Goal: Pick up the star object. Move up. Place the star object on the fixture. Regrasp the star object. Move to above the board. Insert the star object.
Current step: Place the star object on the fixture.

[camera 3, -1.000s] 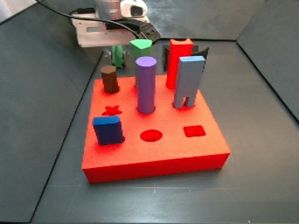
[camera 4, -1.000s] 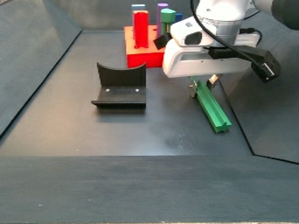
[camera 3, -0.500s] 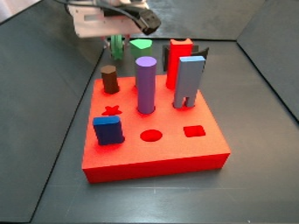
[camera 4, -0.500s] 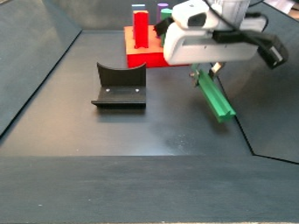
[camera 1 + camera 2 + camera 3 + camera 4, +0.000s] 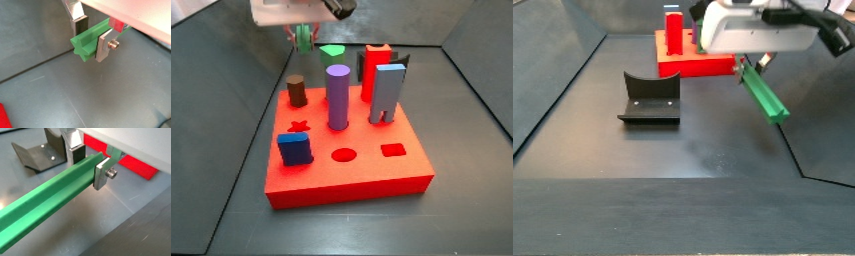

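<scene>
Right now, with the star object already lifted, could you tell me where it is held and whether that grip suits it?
The gripper is shut on the star object near one end, fingers pressing opposite ridged flanks across its narrow width. That probably suits a slim peg. Held crosswise, its long free end slants down off the floor in a side view, so regrasping on the fixture looks sensible before insertion.

The gripper (image 5: pixel 91 39) has silver fingers (image 5: pixel 105 46) with dark pads, and its body is white in a side view (image 5: pixel 760 30). Between the fingers is the star object (image 5: pixel 53 193), of a plain bright green with no pattern. Beyond the gripper, the board (image 5: pixel 358 150) is bright red. On the board stand a purple cylinder (image 5: pixel 338 96), a grey-blue block (image 5: pixel 389 93), a red block (image 5: pixel 378 68), a brown peg (image 5: pixel 297 91) and a darker blue block (image 5: pixel 295 149). The fixture (image 5: pixel 648 98) beside the gripper is dark, almost black. The floor (image 5: pixel 673 150) under it is dark grey.
</scene>
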Motion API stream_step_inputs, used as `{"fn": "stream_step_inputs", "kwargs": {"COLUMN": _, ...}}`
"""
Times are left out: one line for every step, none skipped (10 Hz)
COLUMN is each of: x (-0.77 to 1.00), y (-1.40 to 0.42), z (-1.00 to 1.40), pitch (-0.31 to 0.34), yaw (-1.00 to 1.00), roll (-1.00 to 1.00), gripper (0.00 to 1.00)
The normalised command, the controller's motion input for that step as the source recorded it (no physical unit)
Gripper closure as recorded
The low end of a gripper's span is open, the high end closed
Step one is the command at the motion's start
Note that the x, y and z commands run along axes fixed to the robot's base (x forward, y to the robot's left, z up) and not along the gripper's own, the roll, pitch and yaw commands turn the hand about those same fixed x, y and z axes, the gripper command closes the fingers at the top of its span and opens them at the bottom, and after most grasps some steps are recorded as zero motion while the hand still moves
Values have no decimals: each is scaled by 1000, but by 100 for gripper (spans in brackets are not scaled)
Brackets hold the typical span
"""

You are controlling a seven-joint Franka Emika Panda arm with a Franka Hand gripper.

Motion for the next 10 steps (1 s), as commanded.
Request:
{"fn": "stream_step_inputs", "kwargs": {"x": -12, "y": 6, "z": 1000, "pitch": 36, "yaw": -5, "roll": 24, "gripper": 100}}
{"fn": "stream_step_inputs", "kwargs": {"x": -18, "y": 11, "z": 1000, "pitch": 41, "yaw": -8, "roll": 35, "gripper": 100}}
{"fn": "stream_step_inputs", "kwargs": {"x": -21, "y": 13, "z": 1000, "pitch": 43, "yaw": -9, "roll": 41, "gripper": 100}}
{"fn": "stream_step_inputs", "kwargs": {"x": -26, "y": 19, "z": 1000, "pitch": 46, "yaw": -11, "roll": 53, "gripper": 100}}
{"fn": "stream_step_inputs", "kwargs": {"x": -28, "y": 24, "z": 1000, "pitch": 48, "yaw": -12, "roll": 62, "gripper": 100}}
{"fn": "stream_step_inputs", "kwargs": {"x": -25, "y": 26, "z": 863, "pitch": 56, "yaw": -13, "roll": 72, "gripper": 100}}
{"fn": "stream_step_inputs", "kwargs": {"x": -15, "y": 21, "z": 664, "pitch": 65, "yaw": -9, "roll": 78, "gripper": 100}}
{"fn": "stream_step_inputs", "kwargs": {"x": -6, "y": 21, "z": 515, "pitch": 74, "yaw": -2, "roll": 80, "gripper": 100}}
{"fn": "stream_step_inputs", "kwargs": {"x": -2, "y": 20, "z": 411, "pitch": 83, "yaw": 0, "roll": 82, "gripper": 100}}
{"fn": "stream_step_inputs", "kwargs": {"x": 1000, "y": -237, "z": -16, "pitch": 74, "yaw": -1000, "roll": -105, "gripper": 100}}
